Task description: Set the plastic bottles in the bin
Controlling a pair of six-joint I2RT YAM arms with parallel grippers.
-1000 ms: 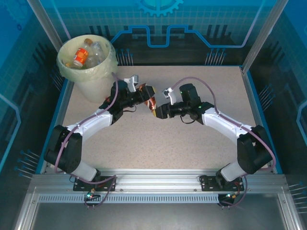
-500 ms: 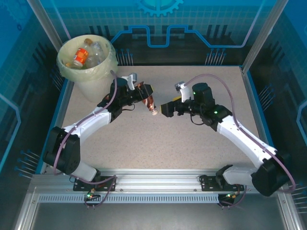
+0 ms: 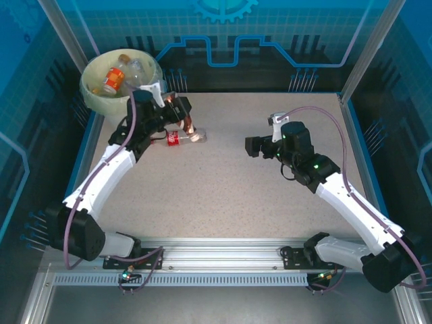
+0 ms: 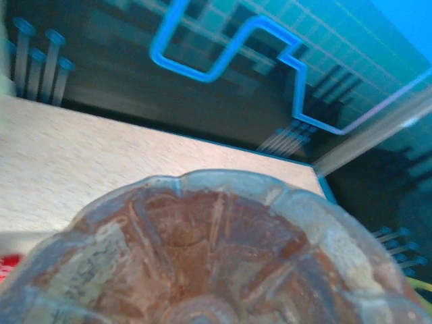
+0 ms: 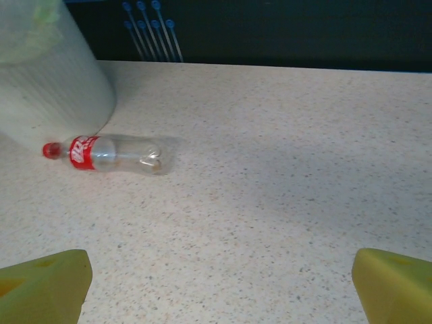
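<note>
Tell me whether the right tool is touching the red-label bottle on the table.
Apart. The right wrist view shows bare table between the open right tool and the bottle.

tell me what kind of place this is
Probably a robot lab work cell: two arms bolted to an aluminium rail, a speckled table walled by blue printed panels, and a lined bin holding bottles.
</note>
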